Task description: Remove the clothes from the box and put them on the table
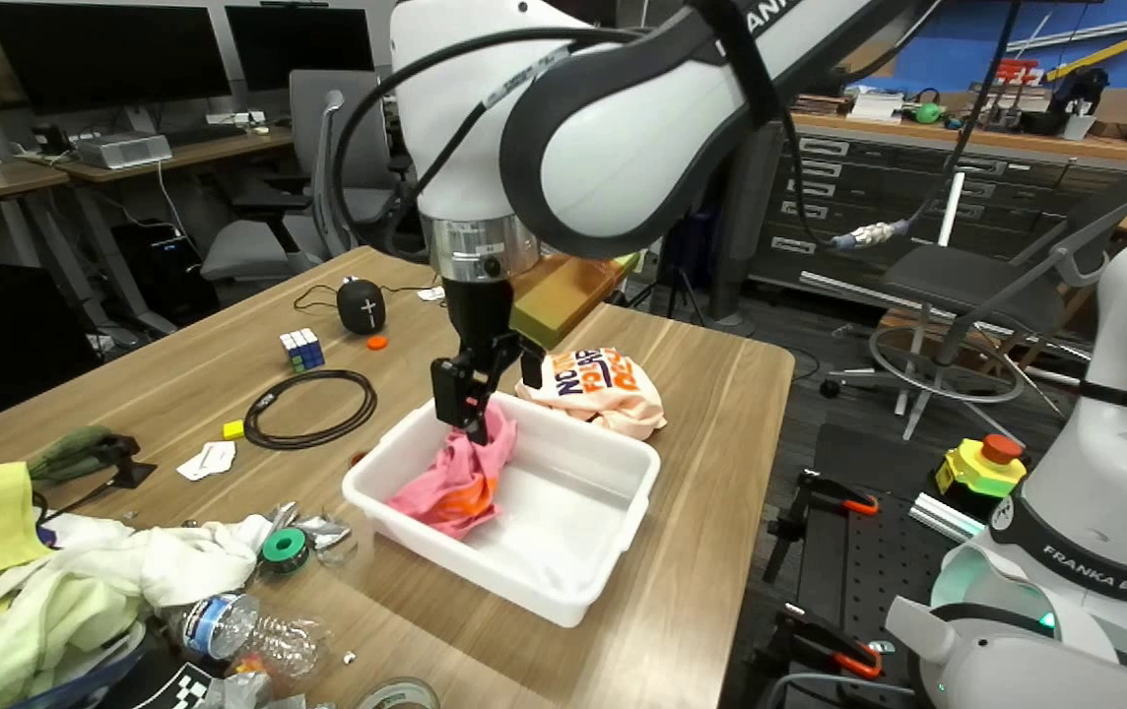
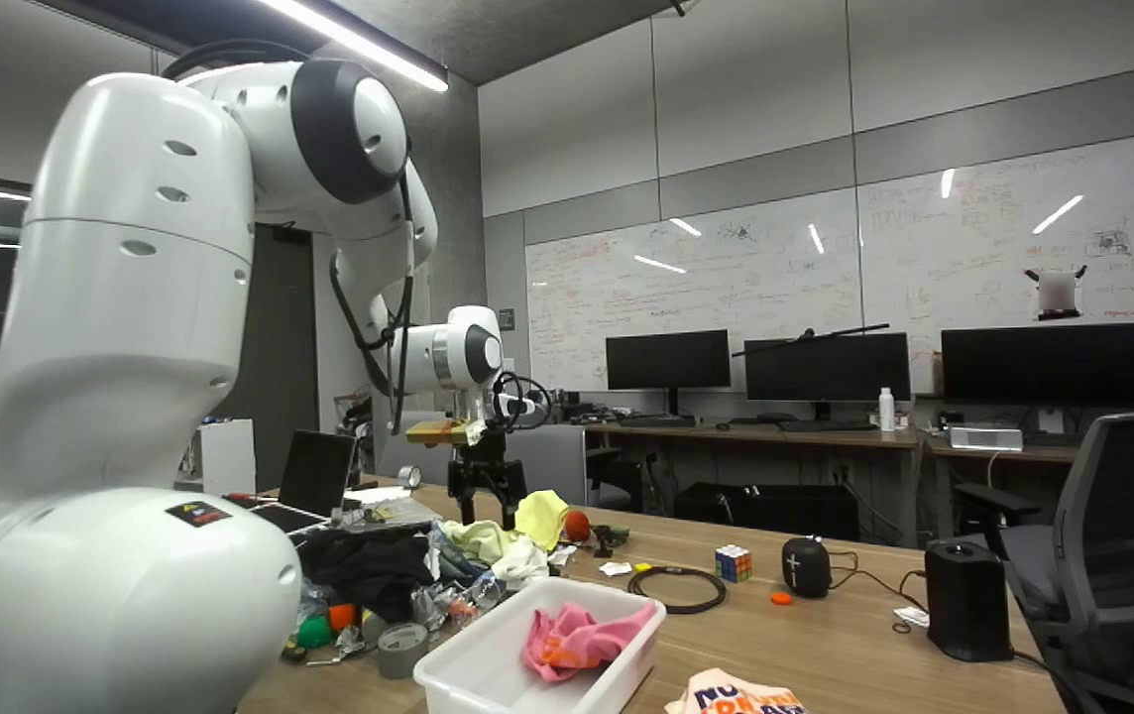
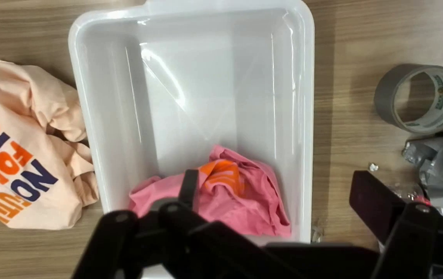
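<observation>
Inside the white box (image 3: 213, 89) lies a crumpled pink garment (image 3: 244, 209) with an orange patch, bunched at one end. It shows in both exterior views too, as pink cloth (image 1: 455, 483) and, seen from further off, pink fabric (image 2: 582, 640). The cream garment (image 3: 24, 155) with orange and dark print rests outside, on the wooden table (image 1: 711, 433). My gripper (image 3: 279, 197) is open and holds nothing. In the wrist view one finger (image 3: 189, 190) overlaps the pink garment, while the opposite finger (image 3: 372, 205) appears beyond the box wall, over the table. The gripper hangs above, apart from the cloth.
A duct tape roll (image 3: 419, 99) and crumpled foil stand beside the box. A yellow-green cloth pile (image 1: 61, 581), a plastic bottle (image 1: 248, 630) and clutter crowd one side. A coiled black cable (image 1: 310, 409), a puzzle cube (image 1: 301, 350) and a speaker (image 1: 361, 305) sit farther back.
</observation>
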